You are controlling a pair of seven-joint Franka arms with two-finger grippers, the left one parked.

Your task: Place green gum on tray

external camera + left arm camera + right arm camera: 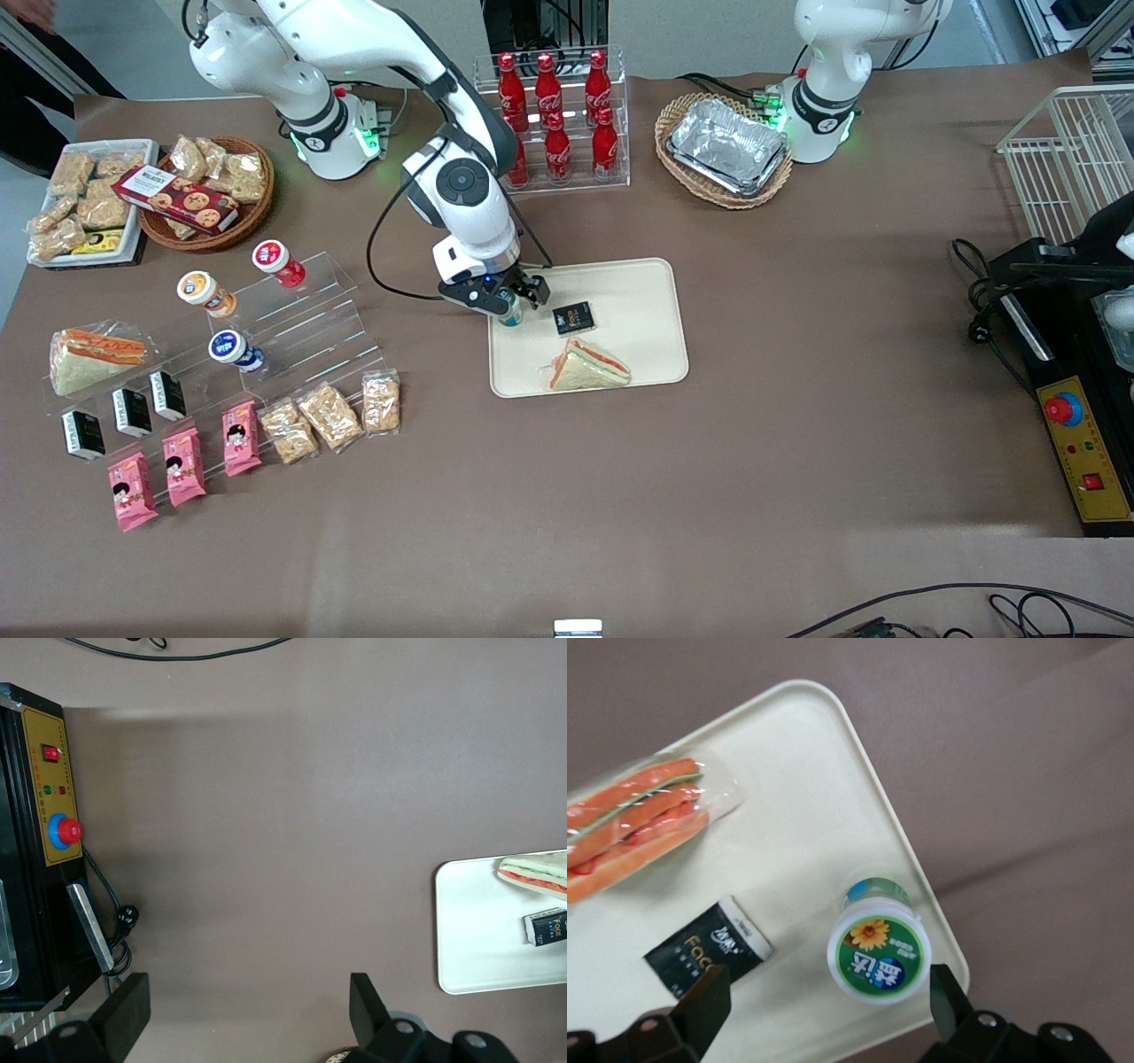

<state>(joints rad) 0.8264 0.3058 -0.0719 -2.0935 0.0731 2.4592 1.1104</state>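
Observation:
The green gum (pixel 509 313) stands upright on the cream tray (pixel 633 288), close to the tray corner nearest the working arm's base. In the right wrist view its green lid (pixel 879 953) faces the camera, just inside the tray's rim (pixel 881 806). My gripper (pixel 508 297) is directly above the bottle. Its fingers are open, one on each side of the bottle (pixel 824 1005), and neither touches it. The tray's edge also shows in the left wrist view (pixel 469 930).
A wrapped sandwich (pixel 589 365) and a small black packet (pixel 572 317) lie on the tray, the packet close beside the gum. A clear stepped shelf (pixel 301 319) holds red-, orange- and blue-topped bottles. A cola rack (pixel 554 115) and a basket of foil trays (pixel 726 146) stand farther from the camera.

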